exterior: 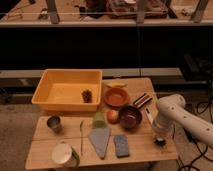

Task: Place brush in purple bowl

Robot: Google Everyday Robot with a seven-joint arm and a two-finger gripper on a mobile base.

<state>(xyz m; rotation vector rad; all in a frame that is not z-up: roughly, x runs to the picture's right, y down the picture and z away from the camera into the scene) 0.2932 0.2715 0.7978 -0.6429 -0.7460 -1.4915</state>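
The purple bowl (130,116) stands on the wooden table (45,150), right of centre. The brush (148,115) shows as a small dark thing to the right of and nearer than the bowl, between my gripper's fingers. Its bristle end is hard to make out. My gripper (160,141) hangs low over the table's right front corner, to the right of and nearer than the bowl. It holds the brush.
A yellow tub (50,92) with a pine cone (87,95) stands back left. Near the purple bowl are an orange bowl (116,96), a striped flat object (142,99) and a round fruit (113,116). In front lie a metal cup (54,123), a thin utensil (81,136), a grey cloth (100,141) and a blue sponge (121,145).
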